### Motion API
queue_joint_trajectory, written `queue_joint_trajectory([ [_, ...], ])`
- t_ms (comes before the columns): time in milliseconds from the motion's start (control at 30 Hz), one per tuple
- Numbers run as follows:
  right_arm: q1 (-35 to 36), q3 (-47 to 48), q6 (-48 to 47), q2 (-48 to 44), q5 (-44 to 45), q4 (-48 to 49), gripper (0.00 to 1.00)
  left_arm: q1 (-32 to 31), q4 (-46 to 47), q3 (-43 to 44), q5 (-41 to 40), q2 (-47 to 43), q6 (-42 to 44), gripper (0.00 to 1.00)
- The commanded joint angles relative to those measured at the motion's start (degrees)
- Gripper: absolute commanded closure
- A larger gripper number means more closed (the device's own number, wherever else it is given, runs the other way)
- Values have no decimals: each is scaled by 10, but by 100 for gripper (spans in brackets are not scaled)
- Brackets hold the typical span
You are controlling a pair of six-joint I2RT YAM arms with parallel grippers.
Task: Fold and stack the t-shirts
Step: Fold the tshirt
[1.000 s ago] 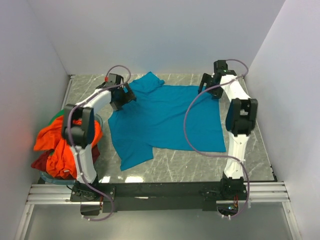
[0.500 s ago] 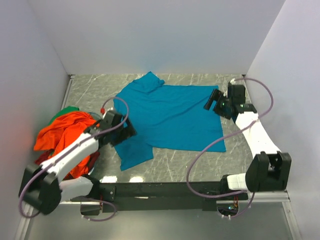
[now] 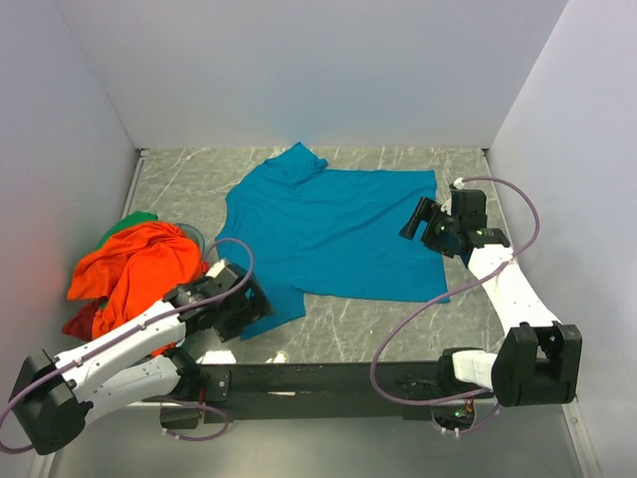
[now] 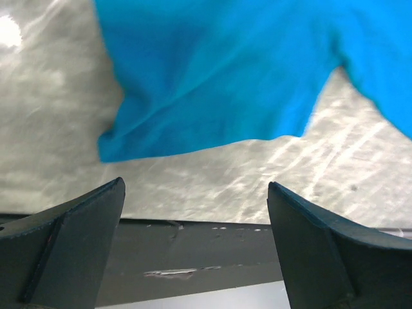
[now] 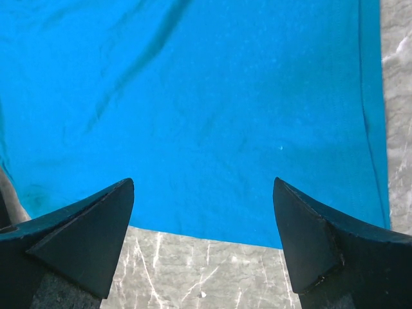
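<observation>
The teal shirt lay spread out flat on the grey table. Its neck and sleeves were on the left side and its bottom edge was on the right side. So the long way of the shirt ran from left to right across the table. The left gripper was low, by the shirt's near sleeve. Its two fingers were spread wide apart and held nothing. In the left wrist view the sleeve's edge was just past the fingertips, farther from the black rail, with bare table between the fingers. The right gripper hung over the right part of the shirt, close to the bottom edge. Its fingers were also wide apart and held nothing, and in its own view there was blue cloth between them. The orange shirt, the red shirt and the green shirt sat in a messy heap at the far left, close beside the teal one. I think the fold had not started yet. The left arm was nearer the sleeve end and the right arm was nearer the bottom end. Each one would probably need to go down and pinch its own near edge first.
</observation>
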Motion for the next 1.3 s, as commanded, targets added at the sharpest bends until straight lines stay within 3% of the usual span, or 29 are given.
queue_joint_trajectory([
  [0, 3, -5, -7, -13, -14, 25, 6, -17, -59, -13, -25, -8, -75, 3],
  [167, 3, -7, -10, -1, -25, 29, 6, -17, -59, -44, -36, -5, -105, 9],
  [300, 4, -9, -10, 2, -26, 31, 6, -17, -43, -43, -58, 31, -109, 25],
  [600, 3, -6, -12, 4, -28, 28, 6, -17, -11, -25, -66, 126, -88, 48],
  [1067, 4, -12, -12, 6, -31, 31, 6, -12, 35, -34, -62, 153, -70, 52],
  [1233, 4, -14, -12, 5, -30, 32, 6, -7, 42, -32, -52, 170, -61, 82],
  [1267, 4, -17, -12, 6, -29, 33, 6, -7, 41, -32, -51, 171, -61, 95],
])
